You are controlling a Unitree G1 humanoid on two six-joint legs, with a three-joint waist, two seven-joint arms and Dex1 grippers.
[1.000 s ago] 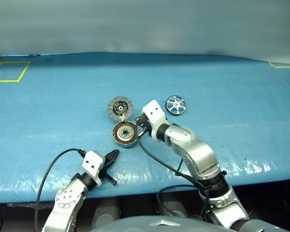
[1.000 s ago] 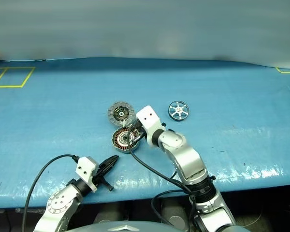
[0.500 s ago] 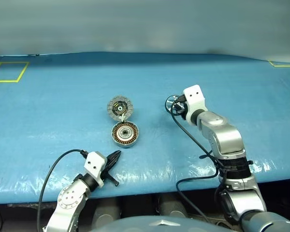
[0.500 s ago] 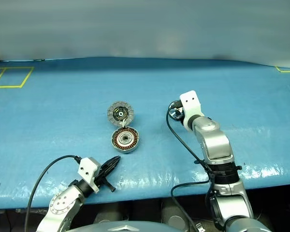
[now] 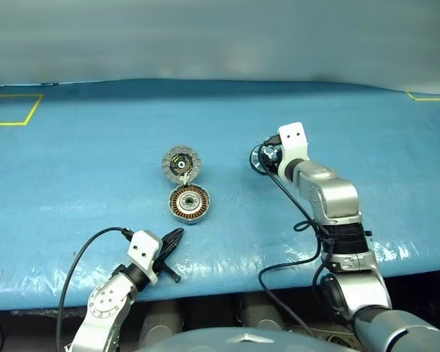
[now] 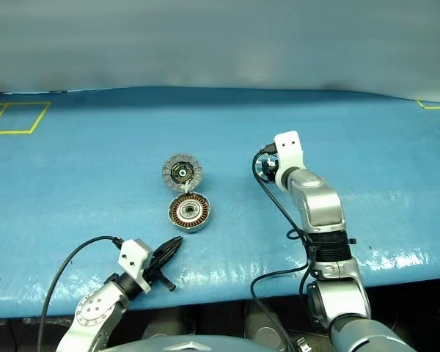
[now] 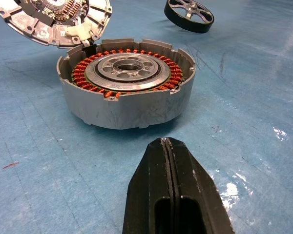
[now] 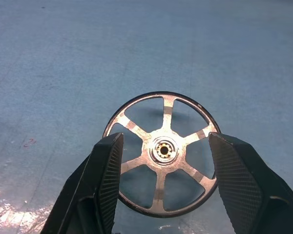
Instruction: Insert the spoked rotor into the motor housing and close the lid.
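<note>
Blue table cover (image 5: 73, 183): my right gripper (image 8: 163, 187), fingers apart astride the spoked rotor (image 8: 162, 152) right of the motor housing (image 5: 189, 203), should close squarely across its rim

L gripper (image 7: 166, 142) closed, facing motor housing (image 7: 127, 92).

1. The two eye views are looking forward and down from the head over the blue table (image 5: 73, 183), taking in both arms from well back; they are sharing nearly the whole scene, slightly offset sideways.
2. The left wrist view is sitting low and close, looking along the left gripper (image 7: 167, 144) at the housing (image 7: 127, 92), with the lid (image 7: 49, 22) upper left and the rotor (image 7: 189, 14) at the top.
3. The right wrist view is looking steeply down, very near, at the rotor between its fingers (image 8: 105, 180).
4. The rotor is appearing in all views.
</note>
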